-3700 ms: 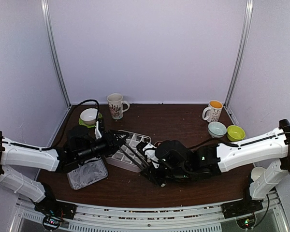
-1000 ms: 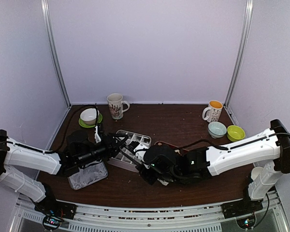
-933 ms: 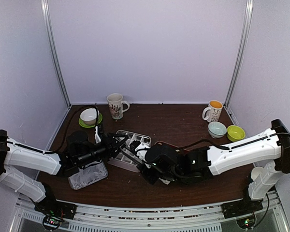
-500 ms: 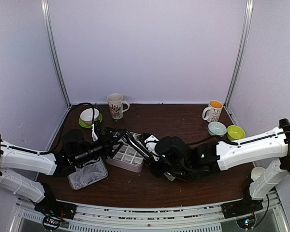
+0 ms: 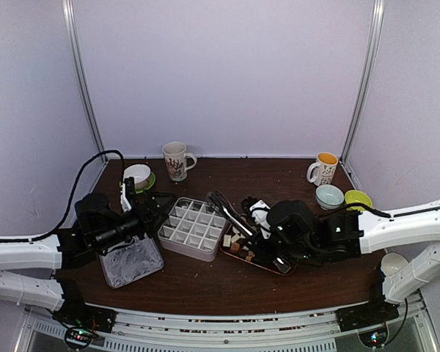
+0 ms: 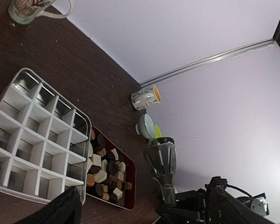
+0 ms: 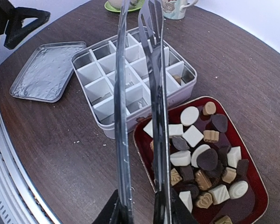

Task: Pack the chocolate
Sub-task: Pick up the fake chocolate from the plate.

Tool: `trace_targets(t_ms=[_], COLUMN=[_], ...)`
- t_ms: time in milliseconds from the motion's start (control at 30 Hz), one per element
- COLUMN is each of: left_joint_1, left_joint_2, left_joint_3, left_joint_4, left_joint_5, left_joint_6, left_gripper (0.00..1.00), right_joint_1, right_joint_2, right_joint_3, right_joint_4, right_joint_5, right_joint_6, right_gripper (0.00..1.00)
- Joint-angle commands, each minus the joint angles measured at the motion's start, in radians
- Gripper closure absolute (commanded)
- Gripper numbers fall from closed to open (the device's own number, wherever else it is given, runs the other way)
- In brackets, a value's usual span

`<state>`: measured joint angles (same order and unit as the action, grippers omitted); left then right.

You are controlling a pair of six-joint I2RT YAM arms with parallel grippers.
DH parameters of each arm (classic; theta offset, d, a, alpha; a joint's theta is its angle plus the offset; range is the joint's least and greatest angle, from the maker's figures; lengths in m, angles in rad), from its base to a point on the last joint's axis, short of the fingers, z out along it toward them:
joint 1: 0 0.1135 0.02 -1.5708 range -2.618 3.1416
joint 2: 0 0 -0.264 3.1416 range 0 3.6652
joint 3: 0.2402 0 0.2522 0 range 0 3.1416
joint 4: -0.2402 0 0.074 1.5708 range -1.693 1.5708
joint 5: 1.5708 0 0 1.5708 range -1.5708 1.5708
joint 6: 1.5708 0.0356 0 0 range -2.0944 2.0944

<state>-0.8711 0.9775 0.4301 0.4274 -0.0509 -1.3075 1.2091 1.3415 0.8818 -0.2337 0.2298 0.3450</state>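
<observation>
Right gripper [image 7: 142, 212] clamps the tongs [image 7: 155, 93], tips narrowly apart and empty; the chocolate [image 7: 196, 154] looks light, slick, fragile, so pinch gently across flat sides.

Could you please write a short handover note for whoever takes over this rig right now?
Left gripper: open, empty, left of the divided box.
Right gripper: shut on the tongs, their tips above the box; no piece seen between them.
Chocolate: piled in the red tray, right of the box. The lid lies off, left of the box.
Done: the box is open; its cells look almost all empty.
Left: move the pieces into the cells, then close the lid.
</observation>
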Motion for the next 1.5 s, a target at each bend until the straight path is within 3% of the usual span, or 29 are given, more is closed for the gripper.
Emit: trace_targets(t_ms=[0, 300, 733, 1467], left_joint_1=[0.061, 0.135, 0.158, 0.171], left_joint_2=[-0.101, -0.131, -0.122, -0.112], left_joint_3=[0.035, 0.176, 0.234, 0.259], left_joint_4=[-0.198, -0.509, -0.593, -0.611], left_joint_5=[-0.007, 0.055, 0.069, 0.107], left_joint_6=[0.166, 0.373, 0.465, 0.497], left_gripper=[0.02, 0.02, 0.02, 0.02], right_joint_1=[-0.056, -0.102, -0.106, -0.112], right_joint_2=[-0.107, -0.237, -0.331, -0.202], right_joint_3=[-0.049, -0.067, -0.038, -0.032], right_joint_4=[-0.147, -0.463, -0.735, -0.715], right_joint_5=[-0.079, -0.2, -0.261, -0.309], right_joint_6=[0.057, 0.123, 0.204, 0.173], right_gripper=[0.7, 0.68, 0.67, 0.64])
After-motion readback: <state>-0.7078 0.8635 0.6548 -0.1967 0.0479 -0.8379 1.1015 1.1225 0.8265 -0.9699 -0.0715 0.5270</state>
